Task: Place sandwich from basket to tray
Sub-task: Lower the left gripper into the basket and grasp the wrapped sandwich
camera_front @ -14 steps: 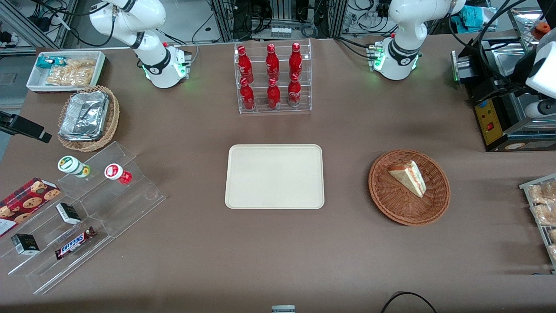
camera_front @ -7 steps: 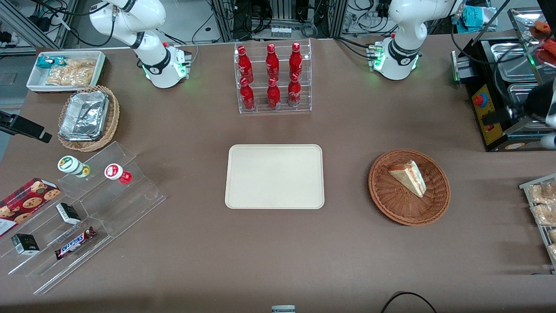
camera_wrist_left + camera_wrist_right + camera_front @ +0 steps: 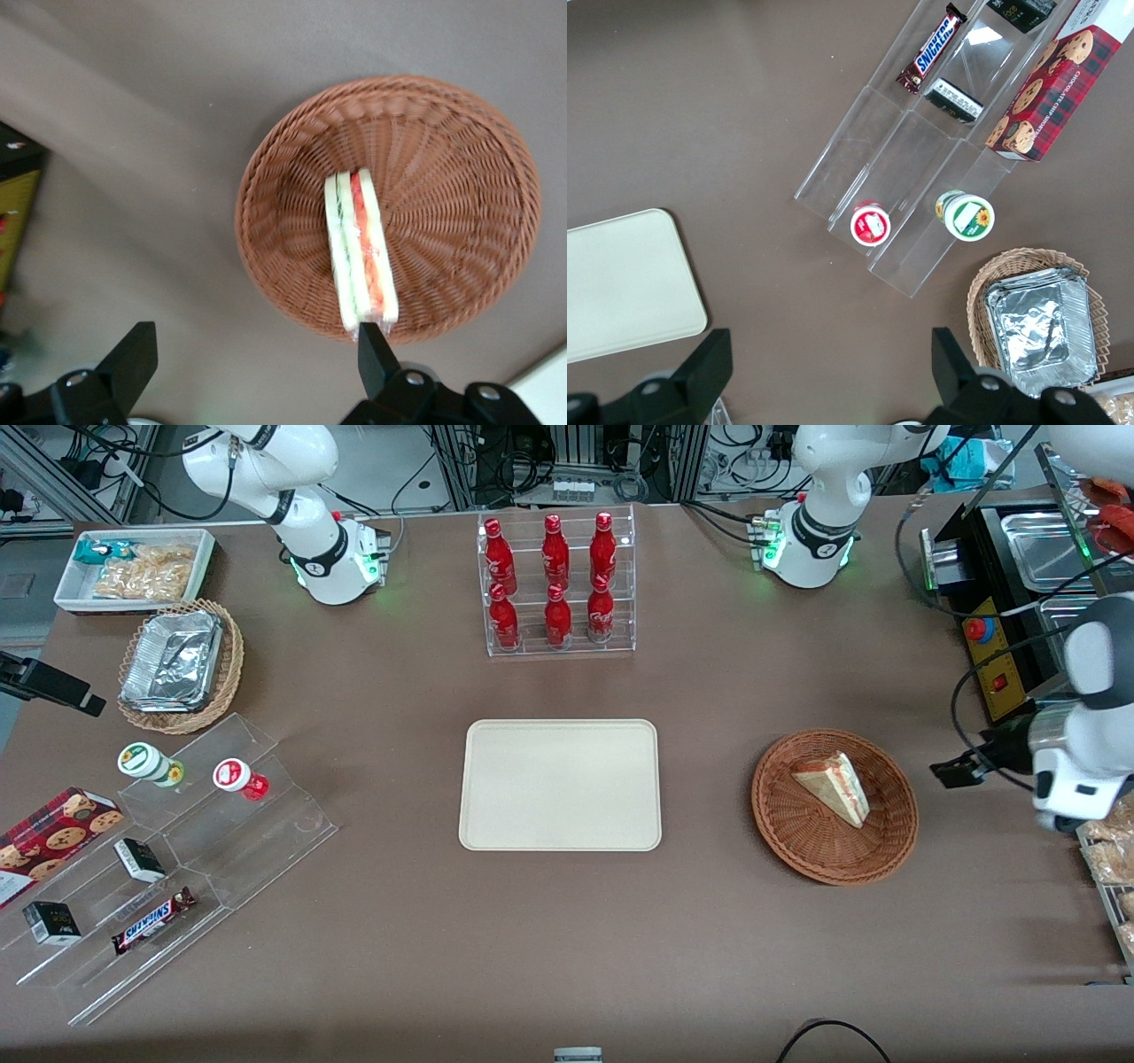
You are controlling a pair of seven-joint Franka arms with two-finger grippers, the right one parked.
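A: One triangular white-bread sandwich lies in one round reddish-brown wicker basket; we count one cream rectangular tray, well apart.

B: We see the left gripper above the table beside the basket, fingers spread.

Lighting: bright, even, from overhead. Tabletop evenly lit, brown, matte; darkens along the edge nearest the front camera. Shadows: soft and short beneath the tray and basket; broad faint patches near the bottle rack. Glare: crinkled foil container and clear plastic stand reflect white highlights. Green indicator lamps glow at both arm bases. Wrist view: sandwich and basket weave fairly sharp; claw, fingers apart beside the basket, appears as a dark, soft silhouette. A pale streak crosses the tabletop there.
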